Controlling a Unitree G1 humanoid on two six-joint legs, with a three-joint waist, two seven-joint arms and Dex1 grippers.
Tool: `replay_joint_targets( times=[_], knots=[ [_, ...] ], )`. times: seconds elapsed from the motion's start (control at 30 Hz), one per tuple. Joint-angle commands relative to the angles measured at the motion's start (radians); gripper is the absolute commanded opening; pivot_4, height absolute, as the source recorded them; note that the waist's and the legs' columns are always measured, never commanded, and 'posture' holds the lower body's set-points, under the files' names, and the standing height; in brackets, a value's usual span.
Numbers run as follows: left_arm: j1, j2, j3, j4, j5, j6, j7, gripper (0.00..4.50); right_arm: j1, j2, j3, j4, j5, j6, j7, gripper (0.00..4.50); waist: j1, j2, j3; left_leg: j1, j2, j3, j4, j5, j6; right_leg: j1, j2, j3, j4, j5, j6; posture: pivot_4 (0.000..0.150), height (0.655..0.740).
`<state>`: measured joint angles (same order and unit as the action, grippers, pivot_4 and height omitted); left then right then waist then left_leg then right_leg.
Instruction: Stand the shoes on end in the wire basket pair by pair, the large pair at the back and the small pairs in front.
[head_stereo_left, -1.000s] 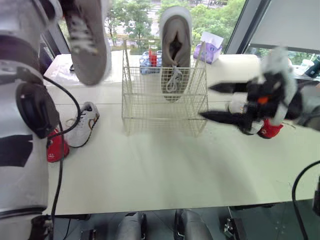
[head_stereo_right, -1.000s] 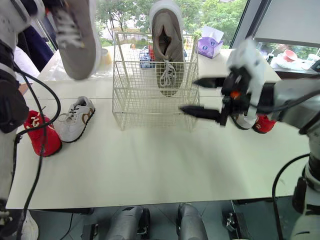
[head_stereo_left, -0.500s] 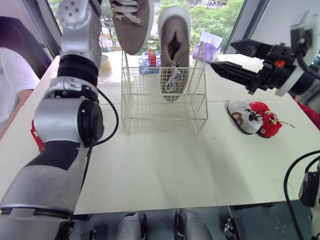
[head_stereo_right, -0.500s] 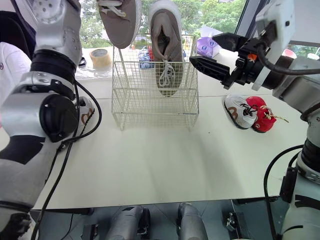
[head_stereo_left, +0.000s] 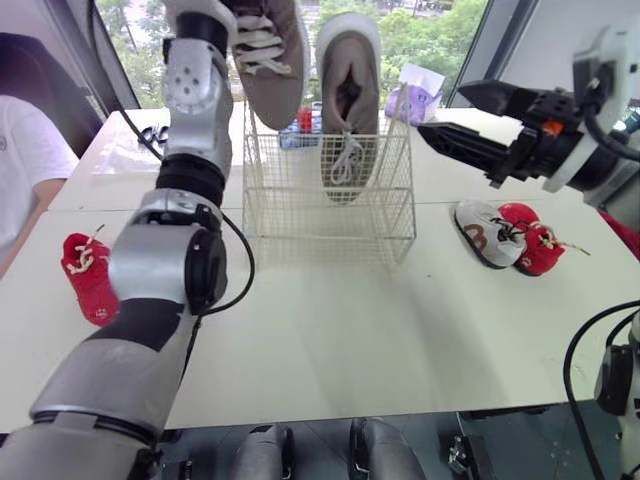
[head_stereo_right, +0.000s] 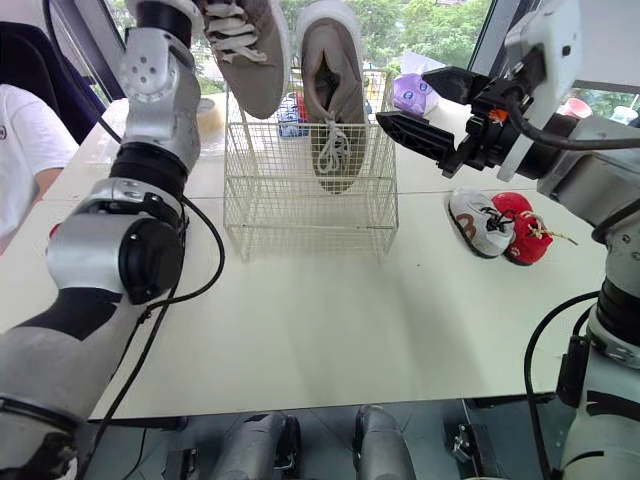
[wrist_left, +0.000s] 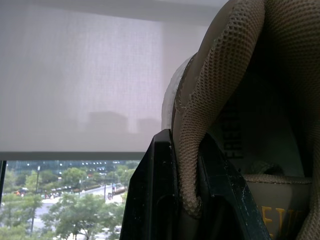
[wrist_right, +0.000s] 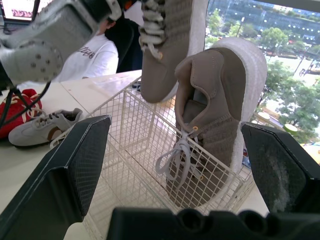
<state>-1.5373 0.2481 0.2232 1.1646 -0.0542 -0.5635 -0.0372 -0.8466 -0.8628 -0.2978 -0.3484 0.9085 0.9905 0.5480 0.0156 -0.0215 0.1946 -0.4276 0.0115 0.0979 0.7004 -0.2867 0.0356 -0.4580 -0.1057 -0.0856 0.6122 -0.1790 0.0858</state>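
- Left wrist view: my left tool (wrist_left: 187, 165) is clenched on the heel collar of the second grey shoe (head_stereo_left: 268, 60). That is only a thin mesh edge, so the shoe could slip free.
- The shoe hangs toe-down above the wire basket (head_stereo_left: 330, 215), over its left rim. If I lower it off-line, it may catch the wire or knock the standing grey shoe (head_stereo_left: 350, 100).
- My right tool (head_stereo_left: 445, 110) hovers spread wide just right of the basket, holding nothing.
- Both large shoes are taupe mesh, white-soled and laced, with soft uppers.
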Motion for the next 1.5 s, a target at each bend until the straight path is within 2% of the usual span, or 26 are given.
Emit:
replay_joint_targets(
  times=[0.03,0.37,0.53,0.63,0.77,0.87,1.03,1.1,1.2,1.33,1.47,1.5],
  knots=[
    [0.03,-0.028,-0.004,-0.024,-0.007,-0.015,0.005,0.05,-0.03,0.001,-0.016,-0.009,0.007,-0.024,-0.001,4.5,-0.001,0.0,0.0,0.0,0.0,0.0,0.0,0.0,0.001,0.0,0.0,0.0,0.0,0.0,0.0,0.15,0.74],
    [0.16,-0.067,-0.021,-0.095,-0.022,0.079,-0.028,0.05,-0.014,0.02,-0.007,-0.015,0.025,-0.019,-0.001,4.5,-0.002,0.0,0.0,0.002,0.0,0.0,0.0,-0.001,0.003,0.0,0.0,0.0,0.0,0.0,0.0,0.15,0.74],
    [0.37,-0.094,-0.051,-0.428,-0.07,0.254,-0.096,0.05,0.023,0.042,-0.002,-0.033,0.041,-0.017,-0.009,4.5,-0.004,0.003,-0.003,0.004,0.001,-0.003,0.0,-0.001,0.002,0.003,0.0,0.001,0.001,0.0,-0.001,0.15,0.74],
    [0.534,-0.128,-0.094,-0.67,-0.105,0.442,-0.129,0.05,0.029,0.055,0.015,-0.012,0.013,-0.043,0.0,4.5,-0.004,0.003,-0.003,0.004,0.001,-0.003,0.0,0.0,0.0,0.003,0.0,0.001,0.001,0.001,-0.001,0.15,0.74],
    [0.663,-0.134,-0.127,-0.845,-0.097,0.579,-0.13,0.05,0.03,0.064,0.031,0.017,-0.01,-0.067,0.017,4.5,-0.003,0.004,-0.003,0.004,0.001,-0.003,0.0,0.0,0.0,0.004,0.0,0.001,0.0,0.0,-0.001,0.15,0.74],
    [0.687,-0.12,-0.108,-0.918,-0.123,0.646,-0.13,1.3,0.026,0.073,0.04,0.034,-0.013,-0.077,0.026,4.5,-0.001,0.004,-0.004,0.005,0.0,-0.004,0.0,0.0,0.0,0.006,0.0,0.001,-0.001,0.0,-0.001,0.15,0.74],
    [0.678,-0.056,-0.089,-1.005,-0.166,0.738,-0.192,3.69,0.041,0.079,0.073,0.063,-0.05,-0.077,0.03,4.5,-0.002,0.004,-0.004,0.008,0.0,-0.007,0.001,-0.002,0.004,0.009,0.001,0.001,-0.001,0.0,-0.001,0.15,0.74],
    [0.679,-0.017,-0.085,-1.051,-0.182,0.799,-0.212,3.69,0.063,0.083,0.088,0.072,-0.072,-0.072,0.019,4.5,-0.003,0.004,-0.004,0.009,0.0,-0.007,0.001,-0.002,0.004,0.009,0.001,0.001,0.0,0.0,-0.001,0.15,0.74],
    [0.732,0.081,-0.07,-1.206,-0.26,0.915,-0.316,3.69,0.117,0.094,0.095,0.067,-0.113,-0.119,0.03,4.5,-0.005,0.004,-0.004,0.008,0.001,-0.007,0.001,-0.002,0.004,0.009,0.002,0.001,0.0,0.0,-0.001,0.15,0.74],
    [0.798,0.218,0.016,-1.402,-0.478,1.174,-0.41,3.69,0.153,0.154,0.019,0.111,-0.145,-0.178,-0.048,4.5,-0.009,0.004,-0.003,0.008,0.001,-0.007,0.0,0.001,-0.002,0.009,0.002,0.001,0.0,0.0,-0.001,0.15,0.74],
    [0.863,0.349,0.127,-1.498,-0.716,1.389,-0.496,3.69,0.173,0.184,-0.065,0.144,-0.176,-0.258,-0.098,4.5,-0.004,0.004,-0.003,0.008,0.001,-0.008,0.0,0.002,-0.004,0.009,0.002,0.001,0.0,0.0,-0.001,0.15,0.74],
    [0.883,0.373,0.16,-1.509,-0.81,1.456,-0.52,3.96,0.18,0.189,-0.101,0.155,-0.171,-0.265,-0.118,4.5,-0.003,0.004,-0.003,0.008,0.001,-0.008,0.0,0.002,-0.004,0.009,0.002,0.001,0.0,0.0,-0.001,0.15,0.74]
  ],
)
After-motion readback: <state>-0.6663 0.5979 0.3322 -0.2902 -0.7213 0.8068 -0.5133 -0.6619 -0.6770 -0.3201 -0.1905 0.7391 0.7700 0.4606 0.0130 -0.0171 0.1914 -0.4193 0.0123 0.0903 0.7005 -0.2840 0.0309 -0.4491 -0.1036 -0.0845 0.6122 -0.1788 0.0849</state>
